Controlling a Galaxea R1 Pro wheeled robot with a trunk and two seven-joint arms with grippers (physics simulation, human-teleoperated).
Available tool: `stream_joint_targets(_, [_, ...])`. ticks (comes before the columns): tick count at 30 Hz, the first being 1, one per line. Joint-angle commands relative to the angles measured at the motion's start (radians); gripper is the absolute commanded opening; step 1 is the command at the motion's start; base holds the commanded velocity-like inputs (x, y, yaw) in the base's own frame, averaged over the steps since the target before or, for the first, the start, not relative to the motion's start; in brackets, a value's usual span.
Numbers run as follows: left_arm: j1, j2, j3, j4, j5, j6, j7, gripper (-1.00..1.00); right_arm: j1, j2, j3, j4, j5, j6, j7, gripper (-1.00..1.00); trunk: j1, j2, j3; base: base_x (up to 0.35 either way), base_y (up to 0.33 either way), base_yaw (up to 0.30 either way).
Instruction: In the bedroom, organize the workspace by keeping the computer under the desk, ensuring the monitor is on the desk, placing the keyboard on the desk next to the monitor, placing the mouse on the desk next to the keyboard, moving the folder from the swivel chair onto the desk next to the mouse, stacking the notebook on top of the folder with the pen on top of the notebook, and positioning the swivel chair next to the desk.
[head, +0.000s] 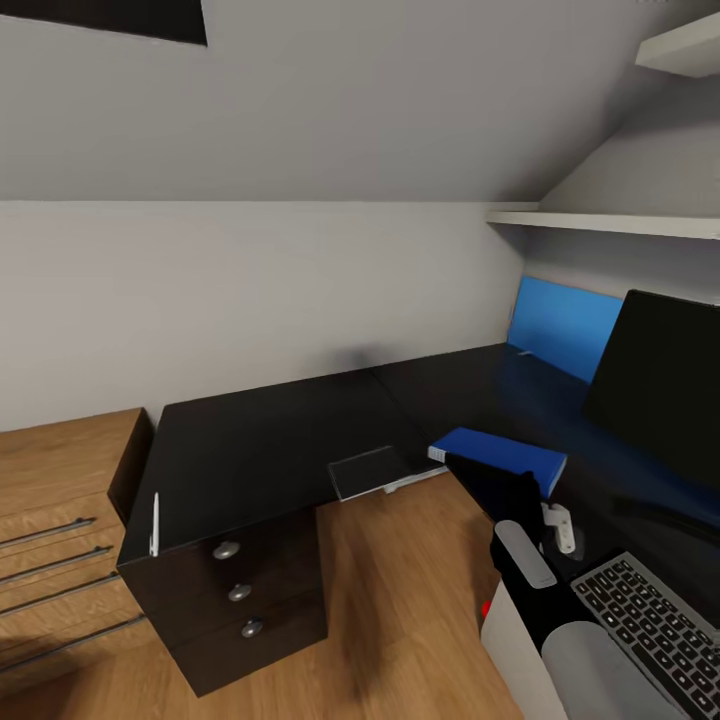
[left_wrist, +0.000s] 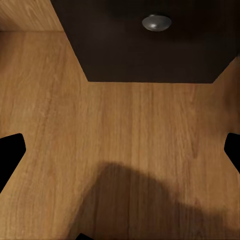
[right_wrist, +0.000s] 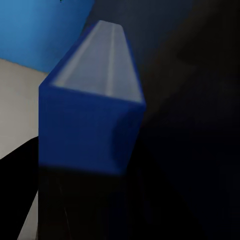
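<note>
Blue folder lies on the black bench right of centre, clamped by the right hand; notebook beside it, pen lower left. Left hand's fingers spread wide above the floor.

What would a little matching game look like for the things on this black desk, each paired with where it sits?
Things:
1. pen
2. notebook
3. folder
4. keyboard

Places:
A. at the desk's inner corner, overhanging the edge
B. nearest the camera, in front of the screen
C. on the desk end above the drawers
D. just right of the notebook

Pairs: 1-C, 2-A, 3-D, 4-B
</note>
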Motion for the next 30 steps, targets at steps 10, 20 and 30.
stream_joint_targets(10, [-0.001, 0.001, -0.006, 0.0, 0.011, -0.007, 0.005, 1.0, 0.0, 0.001, 0.005, 0.044, -0.03, -0.01, 0.0, -1.0, 0.0, 0.0, -0.001, 0.0, 0.0, -0.061])
stream_joint_targets(20, [-0.001, 0.002, -0.003, 0.0, 0.011, -0.008, 0.007, 1.0, 0.0, 0.001, 0.005, 0.044, -0.028, -0.009, -0.002, -1.0, -0.012, 0.021, 0.008, 0.0, 0.0, 0.0])
stream_joint_targets(30, [-0.001, 0.002, -0.004, 0.0, 0.01, -0.008, 0.008, 1.0, 0.0, 0.001, 0.007, 0.044, -0.024, -0.011, -0.002, -1.0, -0.031, 0.056, 0.024, 0.0, 0.0, 0.0])
